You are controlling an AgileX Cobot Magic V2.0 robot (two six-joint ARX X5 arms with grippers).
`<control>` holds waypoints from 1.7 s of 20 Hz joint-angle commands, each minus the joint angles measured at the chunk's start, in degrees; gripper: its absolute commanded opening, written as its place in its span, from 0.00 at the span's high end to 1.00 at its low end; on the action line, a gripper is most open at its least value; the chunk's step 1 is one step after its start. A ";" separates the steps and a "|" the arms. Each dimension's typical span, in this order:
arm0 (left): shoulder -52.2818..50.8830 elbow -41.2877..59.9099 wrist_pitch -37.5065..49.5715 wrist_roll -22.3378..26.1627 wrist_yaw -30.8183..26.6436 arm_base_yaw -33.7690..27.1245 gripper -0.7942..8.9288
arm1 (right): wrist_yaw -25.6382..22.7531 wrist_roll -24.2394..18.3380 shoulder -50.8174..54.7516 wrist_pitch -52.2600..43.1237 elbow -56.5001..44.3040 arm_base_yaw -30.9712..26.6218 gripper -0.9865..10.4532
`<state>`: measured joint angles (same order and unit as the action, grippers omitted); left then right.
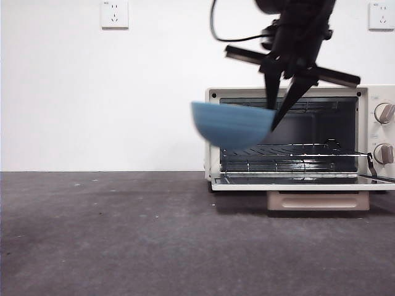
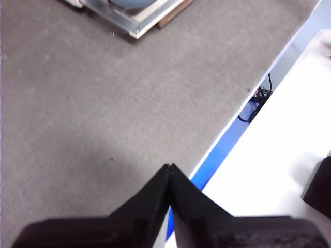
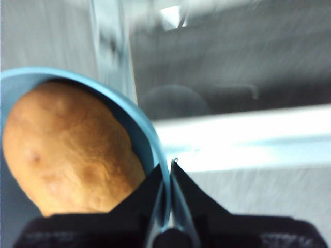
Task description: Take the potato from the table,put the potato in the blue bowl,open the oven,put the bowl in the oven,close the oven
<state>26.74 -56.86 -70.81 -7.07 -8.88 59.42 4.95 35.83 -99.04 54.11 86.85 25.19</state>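
The blue bowl point(image 1: 231, 124) hangs in the air in front of the left part of the oven's point(image 1: 300, 137) mouth, tilted and blurred. My right gripper point(image 1: 276, 111) comes down from above and is shut on the bowl's right rim point(image 3: 158, 170). The orange-brown potato point(image 3: 70, 155) lies inside the bowl. The oven door point(image 1: 302, 182) lies open and flat, with the wire rack point(image 1: 284, 151) showing inside. My left gripper point(image 2: 170, 168) is shut and empty over the table point(image 2: 103, 103), far from the oven, near the table's edge.
The beige handle point(image 1: 318, 200) of the open door sticks out below the door towards the camera. Two knobs point(image 1: 384, 132) sit on the oven's right side. A white wall with sockets point(image 1: 115, 13) stands behind. A white surface point(image 2: 289, 155) lies beyond the table's edge.
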 commanded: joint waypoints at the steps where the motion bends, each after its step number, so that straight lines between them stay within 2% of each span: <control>1: 0.83 0.50 1.57 2.99 -0.17 0.15 0.93 | 0.22 0.66 -0.09 0.22 1.44 -2.89 0.93; 7: 7.87 0.50 5.03 7.37 -0.15 0.13 0.93 | -0.07 3.19 -0.13 0.13 2.03 -10.34 0.93; 10: 11.19 0.48 7.78 7.93 -0.13 0.13 0.93 | -1.16 4.92 -0.20 -0.37 2.03 -13.09 0.93; 16: 12.11 0.48 10.64 10.47 -0.15 0.13 0.93 | -2.75 8.26 -1.79 -1.64 2.03 -17.64 0.93; 20: 12.13 0.48 10.62 10.60 -0.13 0.13 0.93 | -1.95 9.94 -5.09 -2.82 2.08 -18.53 0.93; 25: 12.11 0.48 9.99 10.45 -0.13 0.02 0.93 | -2.95 15.04 -5.49 -6.60 2.36 -18.58 0.93; 27: 12.11 0.48 9.99 10.23 -0.15 0.02 0.93 | -4.61 15.54 -5.55 -6.12 2.34 -18.58 0.93; 34: 12.11 0.48 8.83 10.01 -0.15 0.02 0.93 | -3.30 18.73 -5.62 -8.90 3.78 -18.56 0.93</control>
<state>38.98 -56.86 -62.11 2.98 -8.88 59.42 1.54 53.25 -104.12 45.17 90.63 6.68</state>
